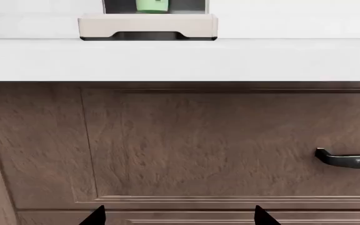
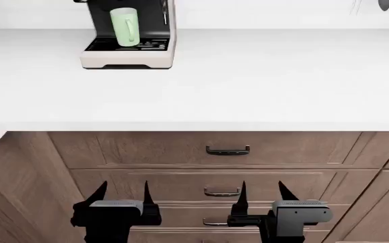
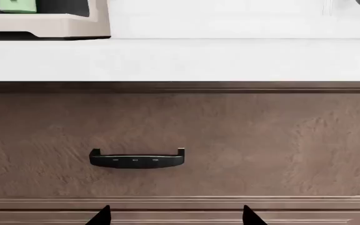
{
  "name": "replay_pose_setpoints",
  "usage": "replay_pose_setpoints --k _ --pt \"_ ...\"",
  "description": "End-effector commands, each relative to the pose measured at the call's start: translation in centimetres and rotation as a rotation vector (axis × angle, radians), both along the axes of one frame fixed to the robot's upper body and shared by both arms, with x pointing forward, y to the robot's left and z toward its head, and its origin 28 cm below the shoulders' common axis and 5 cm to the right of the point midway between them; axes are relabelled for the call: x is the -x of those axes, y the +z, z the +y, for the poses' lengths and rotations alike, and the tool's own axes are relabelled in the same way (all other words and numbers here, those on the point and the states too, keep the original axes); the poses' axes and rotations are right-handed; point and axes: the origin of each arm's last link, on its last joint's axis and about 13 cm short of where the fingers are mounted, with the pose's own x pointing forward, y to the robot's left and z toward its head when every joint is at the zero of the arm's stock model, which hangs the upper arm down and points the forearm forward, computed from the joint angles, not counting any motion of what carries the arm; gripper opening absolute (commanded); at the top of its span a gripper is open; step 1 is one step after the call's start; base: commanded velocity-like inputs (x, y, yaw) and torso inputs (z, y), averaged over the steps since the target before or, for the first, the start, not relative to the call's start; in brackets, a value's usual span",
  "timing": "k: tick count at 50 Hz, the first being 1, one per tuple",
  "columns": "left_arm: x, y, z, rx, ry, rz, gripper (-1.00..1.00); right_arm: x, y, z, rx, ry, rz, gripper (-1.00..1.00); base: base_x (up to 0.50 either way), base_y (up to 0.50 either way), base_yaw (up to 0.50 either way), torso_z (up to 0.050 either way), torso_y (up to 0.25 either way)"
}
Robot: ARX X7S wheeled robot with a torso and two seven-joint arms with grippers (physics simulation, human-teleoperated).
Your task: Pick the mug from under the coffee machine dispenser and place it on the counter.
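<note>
Both grippers are held low before the drawer fronts, jaws apart and empty.

The mug (image 2: 124, 27) stands upright on the drip grate of the coffee machine dispenser (image 2: 128, 35), far back on the counter (image 2: 248, 86). The left gripper (image 2: 122, 195) should be raised and brought level to the mug's side, clear of the handle; the right gripper (image 2: 262, 195) can be kept idle.

Dark utensils (image 2: 384, 5) hanging, far wall.

Smooth matt white counter (image 2: 248, 81), rough-grained brown wood drawer fronts (image 2: 140, 149), glossy dark metal handles (image 3: 136, 160)
</note>
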Motion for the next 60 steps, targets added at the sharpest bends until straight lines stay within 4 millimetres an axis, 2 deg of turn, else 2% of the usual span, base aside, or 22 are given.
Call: replay_pose_setpoints --k 1,11,37,43,60 --pt "0.01 0.00 0.00 -0.003 0.002 0.001 1.00 -0.02 -0.01 0.03 0.004 -0.009 0.000 1.00 0.00 0.00 0.00 0.000 0.000" --pt "0.12 0.01 0.01 -0.010 0.006 0.005 1.00 -0.02 -0.01 -0.07 0.001 -0.047 -0.001 1.00 0.00 0.03 0.00 0.000 0.000" --pt "0.10 -0.06 -0.02 -0.014 0.003 0.008 1.00 0.09 -0.01 -0.10 -0.003 -0.053 -0.007 1.00 0.00 0.50 0.00 0.000 0.000" --pt "0.15 -0.02 -0.01 -0.005 -0.004 0.005 1.00 0.09 0.00 -0.13 -0.008 -0.058 -0.007 1.00 0.00 0.06 0.00 0.000 0.000" --pt "0.12 0.05 -0.04 0.009 -0.025 0.001 1.00 0.18 0.01 -0.17 -0.016 -0.063 -0.006 1.00 0.00 0.00 0.00 0.046 0.016"
